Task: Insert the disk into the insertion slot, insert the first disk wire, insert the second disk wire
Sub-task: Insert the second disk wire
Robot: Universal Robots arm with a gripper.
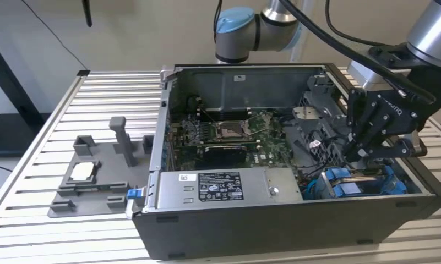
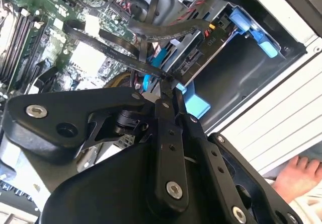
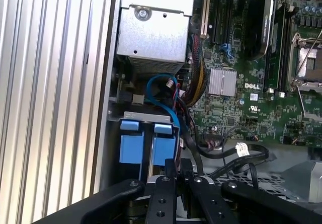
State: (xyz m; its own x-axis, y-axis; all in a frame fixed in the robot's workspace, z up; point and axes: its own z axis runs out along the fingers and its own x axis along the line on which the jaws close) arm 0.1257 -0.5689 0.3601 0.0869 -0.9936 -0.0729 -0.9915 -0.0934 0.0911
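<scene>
So in the exterior view the gripper [image 1: 362, 155] is down inside the open computer case [image 1: 279, 231], hanging right over the insertion slot [image 1: 363, 184] at the case's corner on the exterior view's right, with the blue plastic fittings showing just below the jaws. The disk sits in that bay under the blue carrier, directly beneath the fingertips, though I can't make out its label from here. Off on the exterior view's left, well away from the jaws, there's a grey fixture [image 1: 95, 176] on the slatted table [image 1: 29, 231]. In the second wrist view the black fingers [image 2: 166, 133] look pinched nearly together on a flat black cable [image 2: 121, 53] that runs out ahead of the jaws, just beside a blue tab [image 2: 196, 103]; past that is the grey metal bay wall, and a person's hand [image 2: 297, 176] sits off by the slats. In the first wrist view the jaws are closed up tight on something dark, and the blue carrier pieces [image 3: 146, 143] are right in front of them, motherboard [image 3: 241, 83] off to one side.
</scene>
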